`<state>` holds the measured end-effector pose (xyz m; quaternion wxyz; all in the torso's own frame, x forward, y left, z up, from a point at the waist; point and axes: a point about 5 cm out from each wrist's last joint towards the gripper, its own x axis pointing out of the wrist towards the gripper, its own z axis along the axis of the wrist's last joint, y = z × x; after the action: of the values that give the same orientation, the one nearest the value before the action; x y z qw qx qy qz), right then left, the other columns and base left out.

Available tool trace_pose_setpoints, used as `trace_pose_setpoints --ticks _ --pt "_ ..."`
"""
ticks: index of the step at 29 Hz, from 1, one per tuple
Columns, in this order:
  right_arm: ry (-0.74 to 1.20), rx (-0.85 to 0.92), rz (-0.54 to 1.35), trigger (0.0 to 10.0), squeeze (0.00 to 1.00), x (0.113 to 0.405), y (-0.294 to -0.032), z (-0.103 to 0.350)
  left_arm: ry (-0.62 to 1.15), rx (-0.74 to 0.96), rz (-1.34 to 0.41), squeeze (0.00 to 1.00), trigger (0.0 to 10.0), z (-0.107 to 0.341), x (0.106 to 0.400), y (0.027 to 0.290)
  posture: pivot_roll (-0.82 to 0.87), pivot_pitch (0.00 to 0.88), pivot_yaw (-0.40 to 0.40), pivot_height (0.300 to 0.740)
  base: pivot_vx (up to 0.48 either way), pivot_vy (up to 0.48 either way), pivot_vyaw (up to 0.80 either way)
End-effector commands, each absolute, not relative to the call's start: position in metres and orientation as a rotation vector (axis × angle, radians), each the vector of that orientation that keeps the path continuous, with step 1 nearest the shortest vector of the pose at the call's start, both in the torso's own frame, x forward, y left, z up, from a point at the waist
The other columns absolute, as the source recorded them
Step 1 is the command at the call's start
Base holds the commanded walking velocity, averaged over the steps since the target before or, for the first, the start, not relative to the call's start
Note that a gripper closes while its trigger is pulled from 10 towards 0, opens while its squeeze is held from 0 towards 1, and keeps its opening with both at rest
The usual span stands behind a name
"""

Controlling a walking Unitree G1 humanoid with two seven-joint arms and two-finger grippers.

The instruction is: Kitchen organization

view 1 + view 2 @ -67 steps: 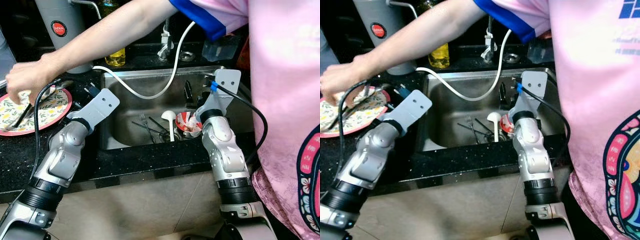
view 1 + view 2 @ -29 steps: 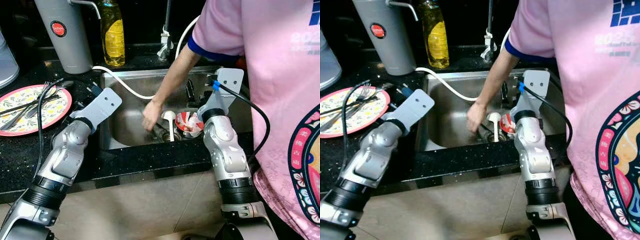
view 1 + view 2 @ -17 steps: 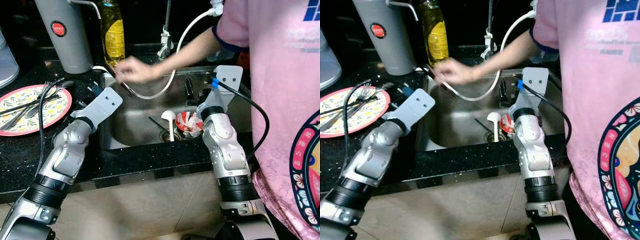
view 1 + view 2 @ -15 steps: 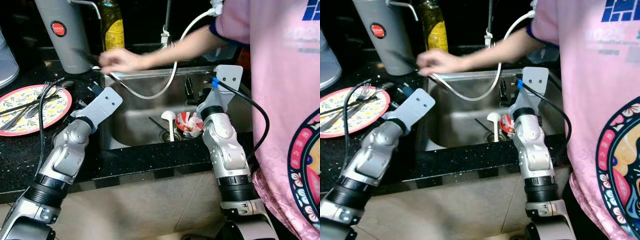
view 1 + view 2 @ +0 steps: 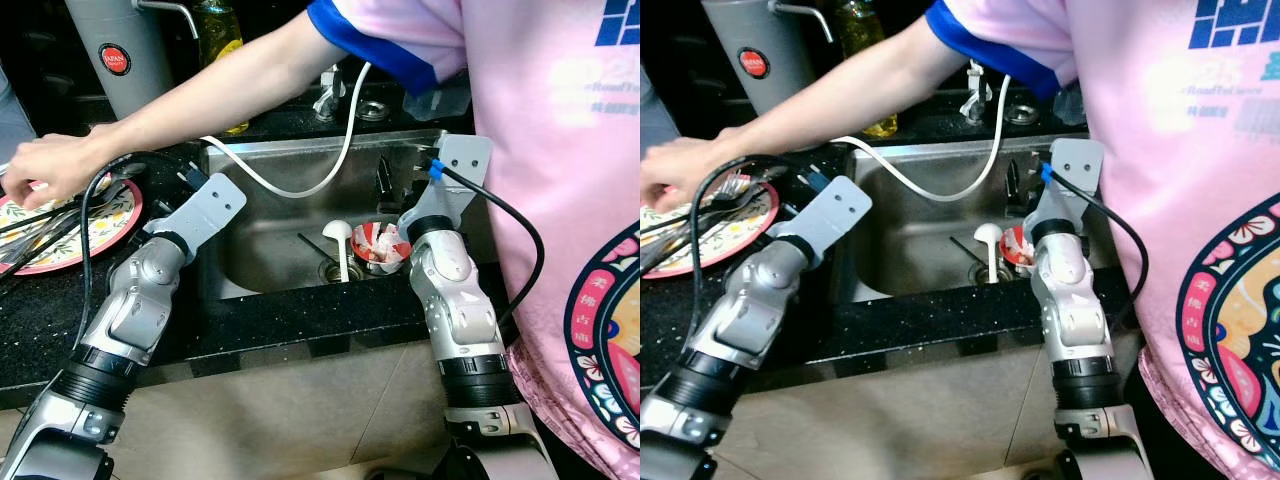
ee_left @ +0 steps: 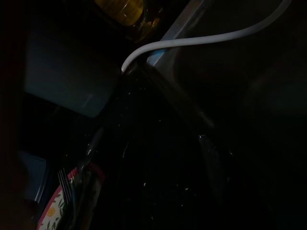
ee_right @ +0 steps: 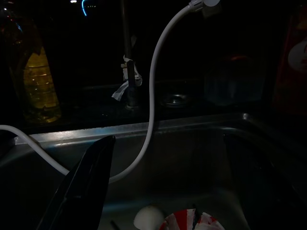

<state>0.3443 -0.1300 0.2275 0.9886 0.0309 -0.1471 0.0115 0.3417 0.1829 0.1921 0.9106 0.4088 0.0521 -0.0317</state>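
A steel sink (image 5: 300,150) holds a white ladle (image 5: 340,242), a red-and-white bowl (image 5: 383,243) and a dark utensil (image 5: 312,247) near the drain. On the black counter to the left lies a flowered plate (image 5: 75,235) with forks and other cutlery. A person's hand (image 5: 45,170) is over that plate, on the cutlery. My left gripper (image 5: 188,180) hovers above the counter between plate and sink. My right gripper (image 5: 392,182) hangs open over the sink's right side, above the bowl; both of its fingers (image 7: 81,187) show in the right wrist view.
A white hose (image 5: 340,160) loops from the tap (image 5: 327,95) across the sink. A grey dispenser (image 5: 115,55) and a yellow soap bottle (image 5: 225,40) stand at the back. A person in a pink shirt (image 5: 560,150) stands close against my right arm, reaching across.
The person's hand has swung from above the sink's back left corner over to the plate, carrying cutlery taken from the sink. Both my arms stay where they were.
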Motion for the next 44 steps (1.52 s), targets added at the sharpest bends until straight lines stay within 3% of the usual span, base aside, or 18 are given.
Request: trace_pose_setpoints --ticks 1,44 --pt "-0.301 0.054 0.018 10.0 0.0 0.345 -0.13 0.23 0.125 0.848 -0.074 0.0 10.0 0.187 0.341 0.178 0.04 0.0 0.009 0.74 0.0 0.0 0.0" --pt "-0.299 0.041 0.056 10.0 0.0 0.345 -0.123 0.231 0.118 0.845 -0.074 0.0 10.0 0.187 0.339 0.178 0.03 0.0 -0.006 0.74 0.0 0.0 0.0"
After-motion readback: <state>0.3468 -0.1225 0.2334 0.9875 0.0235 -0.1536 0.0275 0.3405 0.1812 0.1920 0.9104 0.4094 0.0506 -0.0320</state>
